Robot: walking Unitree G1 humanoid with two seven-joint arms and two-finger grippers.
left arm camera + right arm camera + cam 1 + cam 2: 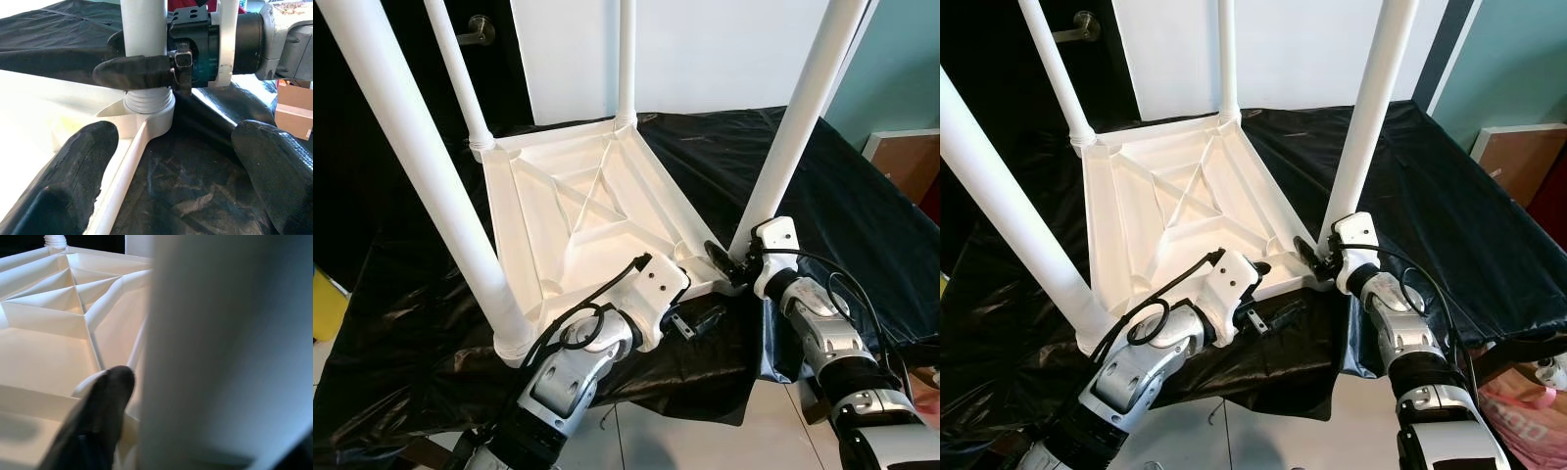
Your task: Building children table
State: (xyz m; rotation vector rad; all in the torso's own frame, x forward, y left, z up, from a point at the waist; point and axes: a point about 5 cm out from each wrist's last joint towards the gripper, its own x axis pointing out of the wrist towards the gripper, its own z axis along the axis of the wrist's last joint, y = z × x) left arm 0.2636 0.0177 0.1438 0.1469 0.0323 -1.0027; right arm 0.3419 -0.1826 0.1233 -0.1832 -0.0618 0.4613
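A white children's table (578,206) lies upside down on a black sheet, its ribbed underside facing up and its legs standing upright. My right gripper (729,259) is open around the near right leg (793,127) just above its threaded base (149,103); one finger (132,72) wraps across the leg. In the right wrist view the leg (220,347) fills the close foreground beside a black finger (105,406). My left gripper (700,321) hovers open at the table's front edge, pointing toward that leg's socket, with nothing between its fingers (73,181).
The black sheet (842,196) drapes over the low support and hangs at the front. A dark door with a handle (478,31) stands behind on the left. A brown box (906,162) sits right, a yellow object (325,304) left, a pink bag (1528,411) on the floor.
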